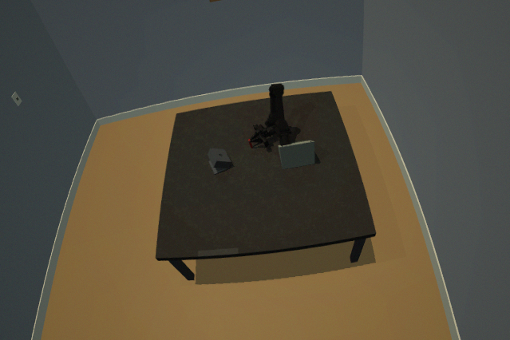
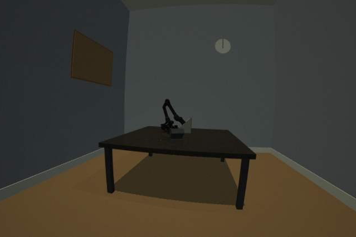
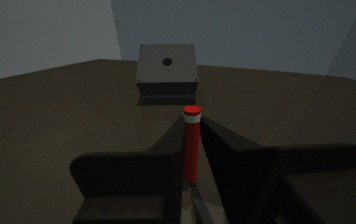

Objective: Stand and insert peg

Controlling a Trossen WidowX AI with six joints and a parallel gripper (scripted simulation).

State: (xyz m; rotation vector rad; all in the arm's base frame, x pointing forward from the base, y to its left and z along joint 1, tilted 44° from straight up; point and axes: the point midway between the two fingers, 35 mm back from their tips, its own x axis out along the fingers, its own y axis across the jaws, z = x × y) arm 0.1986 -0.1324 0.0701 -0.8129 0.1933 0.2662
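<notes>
The red peg [image 3: 191, 150] [image 1: 251, 143] has a white band just below its top end in the wrist view and looks upright, plain end down. My gripper [image 3: 191, 121] [image 1: 252, 143] is shut on the peg, a dark finger on each side of it. I cannot tell whether the plain end touches the table or is slightly above it. The grey sloped panel [image 3: 151, 70] [image 1: 214, 153] [image 2: 176, 131] stands beyond the peg, apart from it. Its one round hole [image 3: 167, 61] [image 1: 220, 155] faces up at a slant and looks empty.
A pale green upright board [image 1: 297, 155] [image 2: 188, 127] stands on the dark table [image 1: 263, 207] [image 2: 145, 142] beside the arm, on the other side from the sloped panel. In the exterior view the sloped panel partly hides the gripper area.
</notes>
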